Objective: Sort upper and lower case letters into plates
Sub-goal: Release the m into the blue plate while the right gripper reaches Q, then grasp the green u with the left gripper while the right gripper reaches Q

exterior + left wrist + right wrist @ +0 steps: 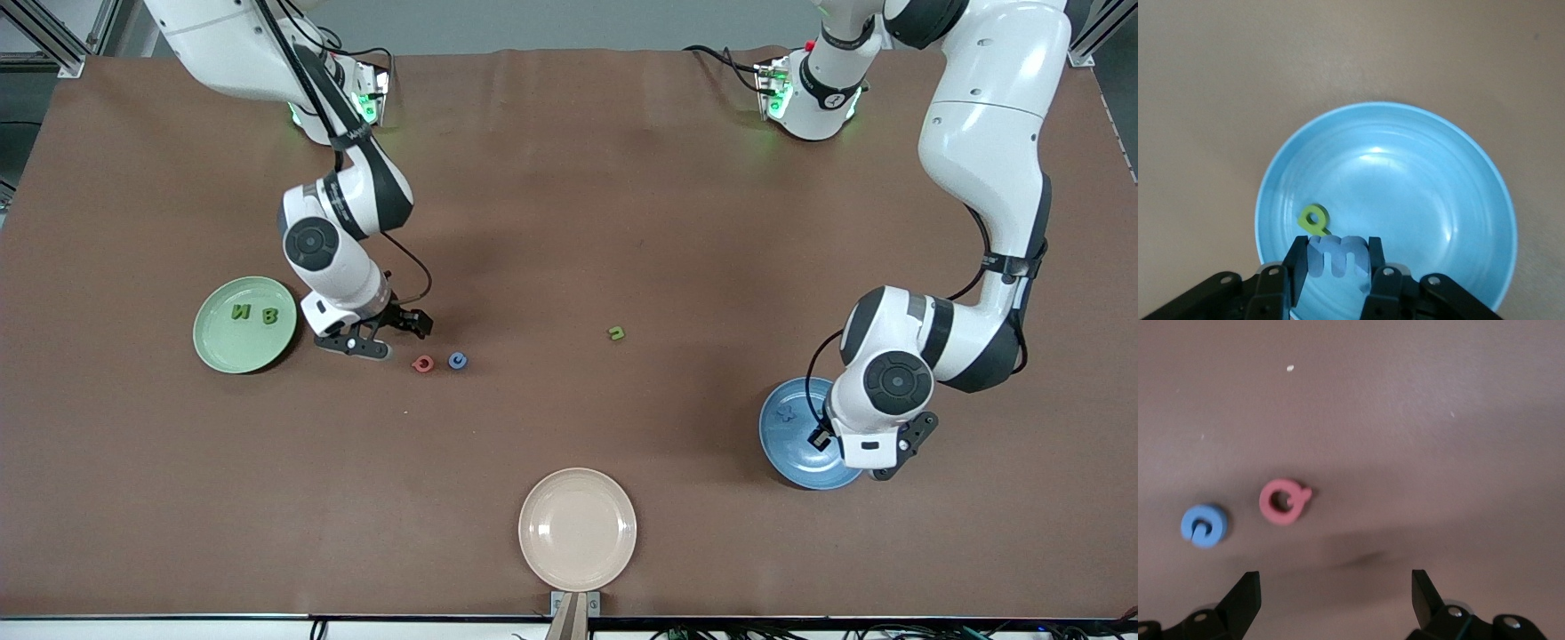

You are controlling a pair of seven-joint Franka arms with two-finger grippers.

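Observation:
My left gripper (820, 437) (1337, 248) hangs over the blue plate (791, 449) (1405, 180), shut on a blue letter m (1338, 257). A yellow-green letter (1313, 217) lies in that plate just under the held one. My right gripper (391, 333) (1335, 587) stands open and holds nothing, low over the table between the pale green plate (233, 351) and two loose letters. These are a red ring-shaped letter (423, 364) (1283, 501) and a blue one (457, 360) (1204, 525). Two green letters, an N (241, 312) and a B (269, 315), lie in the green plate.
A small green letter (616, 333) lies alone mid-table. A cream-beige plate (578, 529) with nothing in it sits at the table edge nearest the front camera. The brown tabletop spreads wide between the arms.

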